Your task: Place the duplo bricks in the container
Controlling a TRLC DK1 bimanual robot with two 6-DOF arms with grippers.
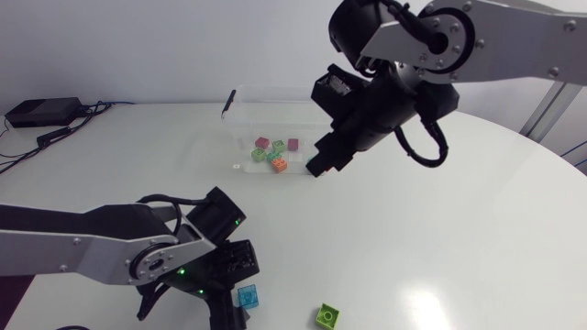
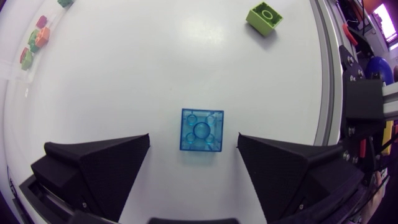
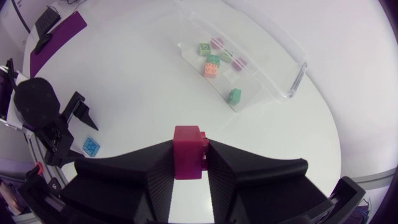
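Right gripper [image 3: 188, 160] clamps a red brick [image 3: 186, 140] near the container [image 3: 299, 71].

A white, rounded worktop [image 1: 440, 229]; a clear plastic container [image 1: 246, 119] stands on its far side; well apart from it, near the front edge, a translucent blue brick [image 1: 247, 295] lies flat, studs down; a green brick [image 1: 327, 316] lies near it, not touching.

Your translucent blue brick [image 2: 201, 129] lies flat, studs down, on the table [image 2: 155, 68], with a lime-green brick [image 2: 263, 17] nearby. The right gripper [image 3: 189, 155] pinches a red brick [image 3: 186, 138]; the clear container [image 3: 297, 71] holds several small bricks [image 1: 278, 165].
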